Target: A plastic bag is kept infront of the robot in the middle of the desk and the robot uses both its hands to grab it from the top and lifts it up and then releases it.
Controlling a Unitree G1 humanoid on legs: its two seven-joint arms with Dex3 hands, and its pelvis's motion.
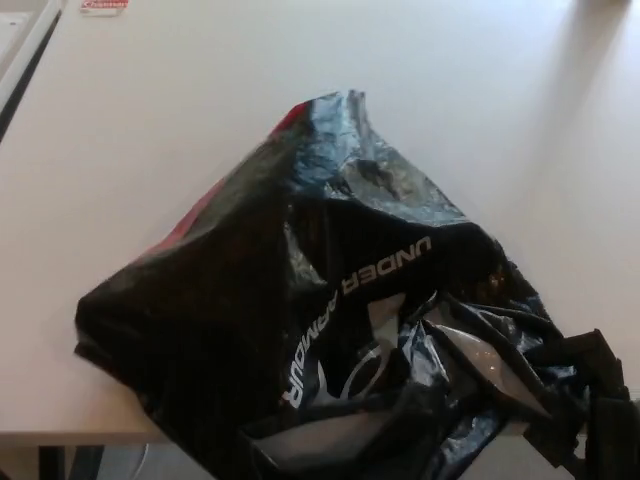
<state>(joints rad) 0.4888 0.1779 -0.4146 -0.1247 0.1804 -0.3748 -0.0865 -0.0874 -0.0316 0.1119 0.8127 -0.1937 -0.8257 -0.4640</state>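
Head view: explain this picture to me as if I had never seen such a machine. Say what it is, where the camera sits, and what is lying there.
The camera sits on a humanoid robot's head and looks down at a white desk. On it lies a crumpled black Under Armour plastic bag, its near part hanging past the desk's front edge. The dark blocky shape at bottom right is the robot's right hand, right against the bag; black on black, so a grip cannot be confirmed. The left hand is out of the picture. A red label shows at top left.
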